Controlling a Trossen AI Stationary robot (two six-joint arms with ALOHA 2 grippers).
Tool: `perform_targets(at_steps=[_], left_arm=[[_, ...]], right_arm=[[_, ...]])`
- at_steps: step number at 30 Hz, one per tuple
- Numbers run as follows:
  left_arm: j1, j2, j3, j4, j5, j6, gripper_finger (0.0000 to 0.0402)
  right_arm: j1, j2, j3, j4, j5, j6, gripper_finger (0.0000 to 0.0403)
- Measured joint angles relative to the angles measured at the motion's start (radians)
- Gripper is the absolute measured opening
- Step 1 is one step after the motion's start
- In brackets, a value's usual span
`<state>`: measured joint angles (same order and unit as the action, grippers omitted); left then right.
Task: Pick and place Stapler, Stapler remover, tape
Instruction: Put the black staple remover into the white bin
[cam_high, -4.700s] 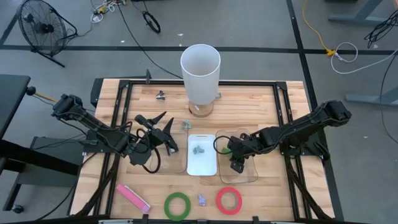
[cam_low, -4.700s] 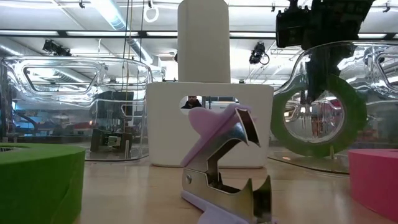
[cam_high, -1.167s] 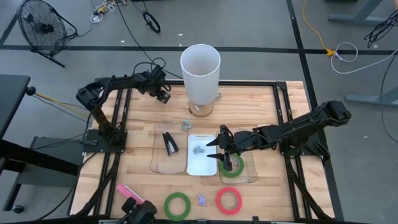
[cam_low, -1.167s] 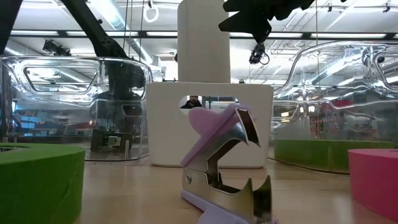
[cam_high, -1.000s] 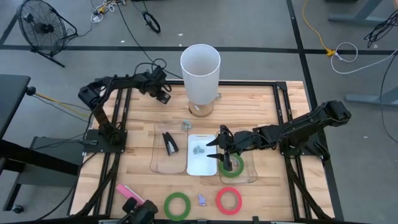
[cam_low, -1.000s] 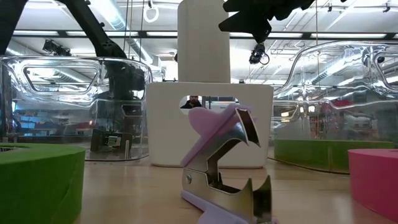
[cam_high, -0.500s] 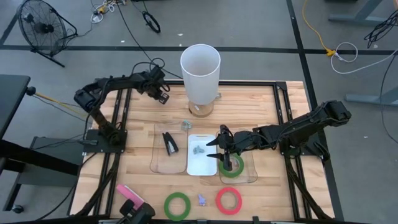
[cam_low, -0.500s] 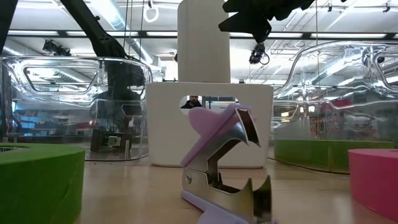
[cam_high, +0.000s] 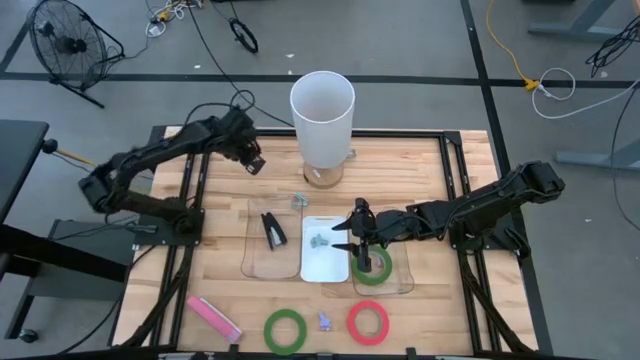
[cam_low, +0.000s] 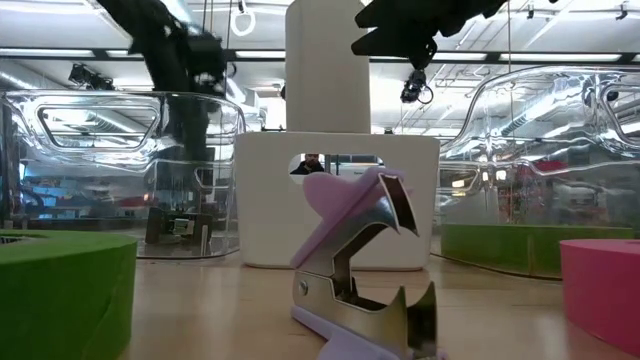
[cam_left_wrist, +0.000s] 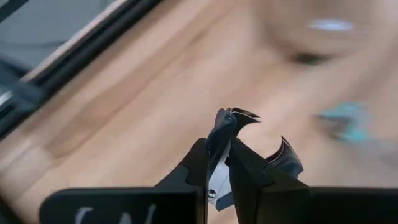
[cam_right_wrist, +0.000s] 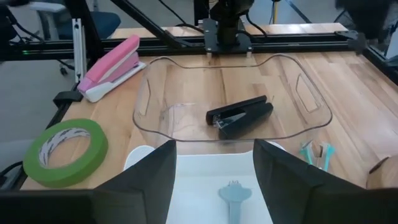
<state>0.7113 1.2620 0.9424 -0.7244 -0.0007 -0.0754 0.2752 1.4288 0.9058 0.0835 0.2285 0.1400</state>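
My left gripper is at the table's far left, shut on a dark stapler remover. My right gripper is open and empty over the seam between the white tray and the right clear tray, where a green tape ring lies flat. A black stapler lies in the left clear tray. A pink stapler, a green tape ring, a purple stapler remover and a red tape ring lie along the near edge. My left gripper pinches the dark remover's body between its two fingers. The metal claws stick out past the fingertips. The remover is held clear of the wooden table top.
A tall white cylinder stands at the far middle. A teal remover lies just in front of it. A grey remover lies in the white tray. The low view shows the purple remover close up between the green ring and the red ring.
My left arm has swung, its elbow dropping toward the table's left edge. Its gripper has dropped and moved toward the far side, and has shut on the dark remover. My right gripper has risen and moved left.
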Motion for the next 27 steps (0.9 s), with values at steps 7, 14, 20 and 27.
perform_targets(at_steps=[7, 14, 20, 27], left_arm=[[-0.258, -0.176, 0.000, 0.051, 0.123, -0.104, 0.0036], [-0.591, -0.208, 0.000, 0.203, 0.055, -0.197, 0.0036], [-0.814, -0.126, 0.001, 0.358, -0.081, -0.232, 0.0036], [-0.926, 0.050, 0.001, 0.522, -0.129, -0.228, 0.0036]], right_arm=[[-0.005, 0.000, 0.000, -0.001, 0.000, 0.002, 0.0212], [-0.005, 0.000, 0.000, -0.001, 0.000, 0.006, 0.0212], [-0.005, 0.000, 0.000, -0.002, 0.000, 0.005, 0.0212], [-0.005, 0.000, 0.000, -0.001, 0.000, 0.005, 0.0212]])
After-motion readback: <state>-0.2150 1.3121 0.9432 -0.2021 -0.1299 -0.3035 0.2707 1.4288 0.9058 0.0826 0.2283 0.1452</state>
